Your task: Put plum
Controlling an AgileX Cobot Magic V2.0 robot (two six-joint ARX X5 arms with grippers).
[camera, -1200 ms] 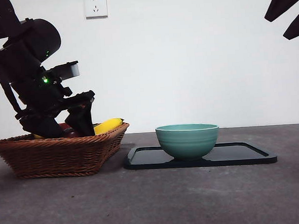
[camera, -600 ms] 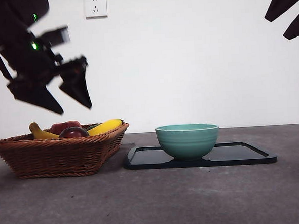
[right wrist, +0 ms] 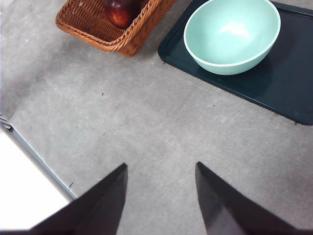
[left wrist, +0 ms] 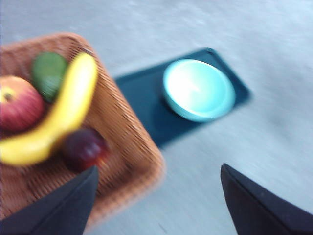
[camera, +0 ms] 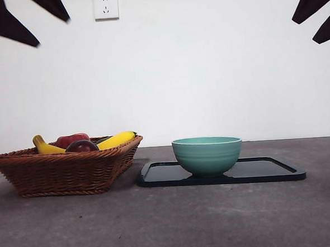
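While the left gripper (left wrist: 156,196) hangs empty with jaws apart, the plum (left wrist: 83,148) is seen below it in the basket (left wrist: 137,152); the banana (left wrist: 63,115) touching it could be nudged.

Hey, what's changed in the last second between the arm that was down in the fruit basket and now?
The left gripper has risen out of the basket to the upper corner of the front view, jaws open and empty. The plum lies in the basket beside the banana and red fruit. The bowl, tray and right gripper stayed put.
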